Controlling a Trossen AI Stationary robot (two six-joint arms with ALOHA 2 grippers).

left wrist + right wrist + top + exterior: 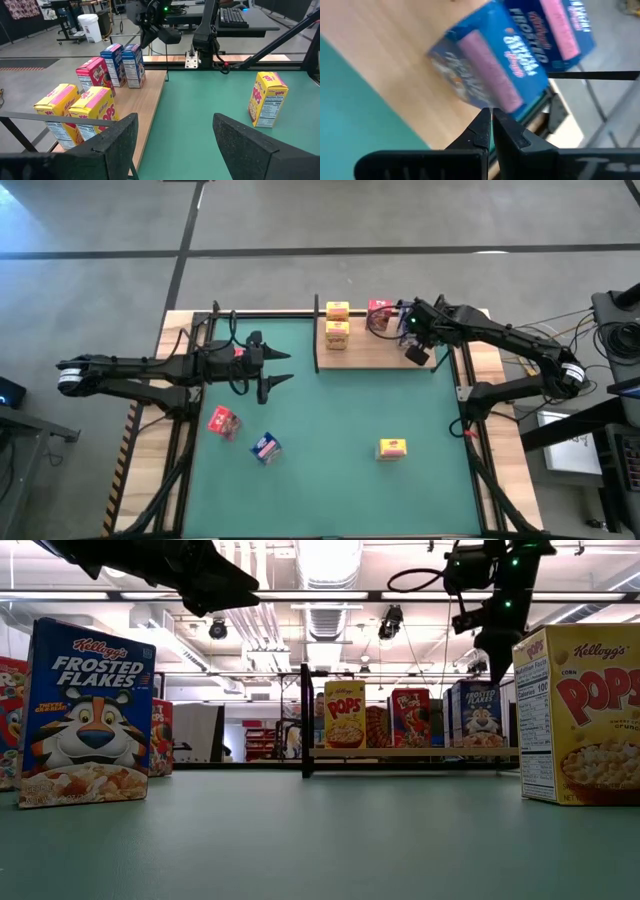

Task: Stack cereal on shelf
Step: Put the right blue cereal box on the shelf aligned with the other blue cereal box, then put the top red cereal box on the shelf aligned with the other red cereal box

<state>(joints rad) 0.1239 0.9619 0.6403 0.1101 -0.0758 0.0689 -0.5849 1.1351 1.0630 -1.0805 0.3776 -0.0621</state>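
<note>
The shelf [370,356] is a light-wood board at the mat's far edge. On it stand two yellow cereal boxes [75,112], a red one [95,75] and two blue ones [124,64]. My right gripper [492,125] is shut and hovers just above the blue boxes [490,70], clear of them in the left wrist view [167,36]. My left gripper [285,367] is open and empty above the mat's left half. Two red boxes [224,422], a blue box [265,447] and a yellow box [392,448] rest on the green mat.
Thin black posts [305,720] rise at the shelf's corners. Wooden table borders and black rails [462,380] flank the mat. In the low view the loose blue box [85,715] and yellow box [580,715] stand close to the camera. A bare strip of board lies in front of the shelved boxes.
</note>
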